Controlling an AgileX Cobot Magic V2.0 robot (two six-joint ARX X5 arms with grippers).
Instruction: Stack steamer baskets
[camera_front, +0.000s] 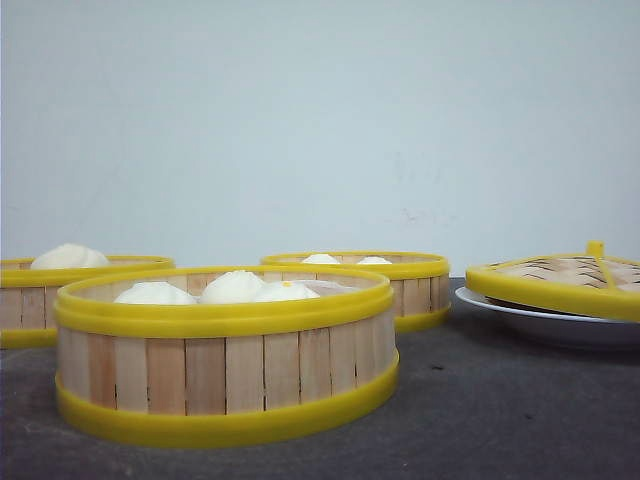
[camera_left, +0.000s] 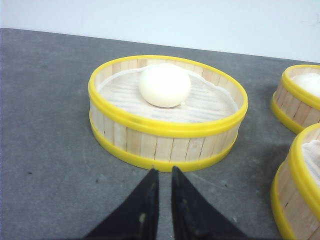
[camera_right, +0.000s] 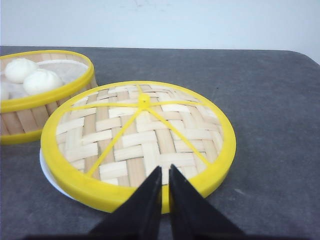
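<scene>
Steamer baskets: we count three on the dark grey counter (camera_front: 520, 410), none stacked, each standing apart on its own.
Nearest basket (camera_front: 226, 352): front and centre in the front view, with three white buns (camera_front: 232, 287) showing over its rim.
Left basket (camera_left: 167, 111): at the far left edge of the front view, partly cut off; the left wrist view shows a single bun (camera_left: 164, 84) on its pale liner.
Rear basket (camera_front: 365, 285): behind and to the right of the nearest one, with at least two bun tops just visible above its rim.
Lid (camera_right: 138, 142): flat, woven, yellow-rimmed, with yellow spokes meeting at a small knob; it lies on a white plate (camera_front: 545, 322) at the right of the counter, apart from all three baskets.
Left pincer (camera_left: 162, 175): we see its two black fingertips nearly together with a thin slit between them, nothing gripped; the tips point at the left basket's near wall, just short of it.
Right pincer (camera_right: 165, 172): also almost closed on a narrow gap, empty; its tips show over the near rim of the lid.
In the way: we see nothing resting on any basket's rim; the lid and plate sit beside the rear basket, and a plain pale wall (camera_front: 320, 110) runs behind the counter.
</scene>
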